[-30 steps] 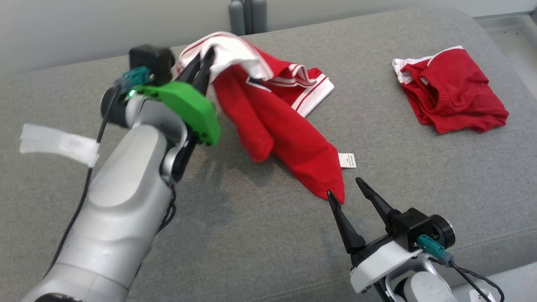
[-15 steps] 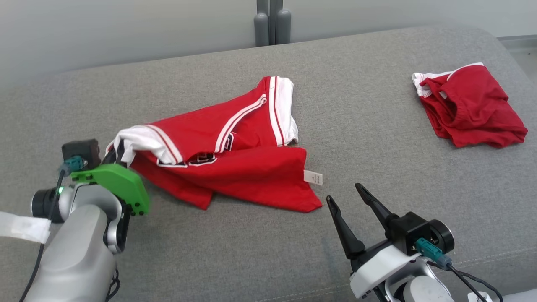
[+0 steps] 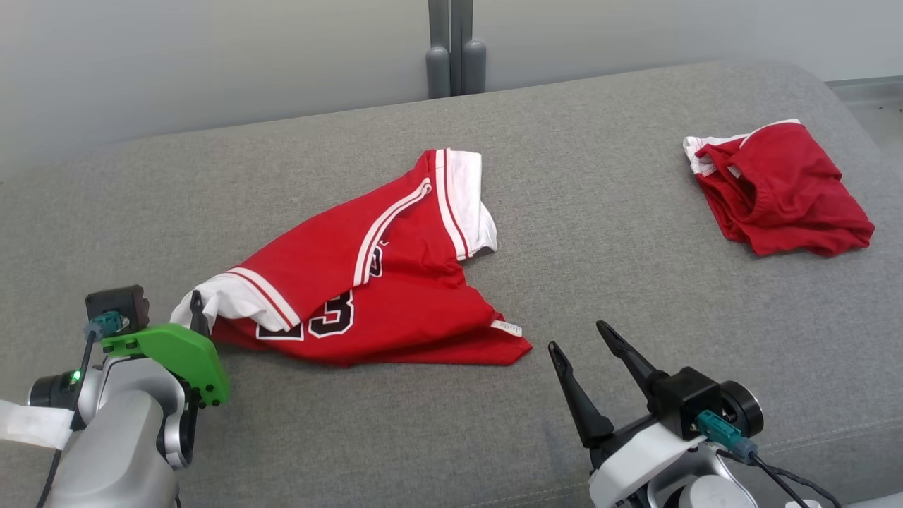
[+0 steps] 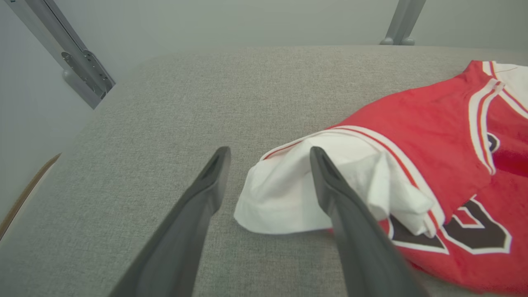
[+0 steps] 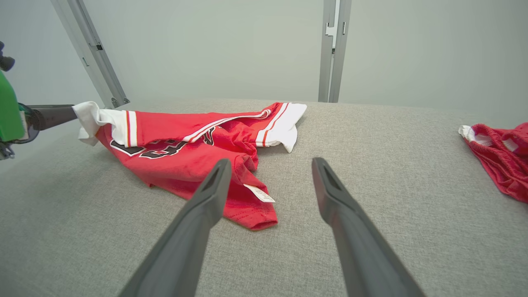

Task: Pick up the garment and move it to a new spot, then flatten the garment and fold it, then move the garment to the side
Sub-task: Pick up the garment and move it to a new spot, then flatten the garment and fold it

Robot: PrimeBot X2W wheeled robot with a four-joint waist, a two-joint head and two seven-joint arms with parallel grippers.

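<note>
While one jersey (image 3: 367, 282) and one crumpled red garment (image 3: 776, 190) lie well apart, both jaws gape wide, gripping nothing.

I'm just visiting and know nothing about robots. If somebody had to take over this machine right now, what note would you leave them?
Left end effector: open, with its fingers either side of the white sleeve edge of the red jersey; it is no longer clamping it.
Right end effector: open and empty, close to the jersey's lower corner but apart from it.
Things: the jersey lies rumpled and partly doubled over on the grey cushion. A second red garment sits at the far right.
Done: the jersey was held up a second ago and is now set down in its new spot.
Left: flatten it, fold it, move it aside.
</note>
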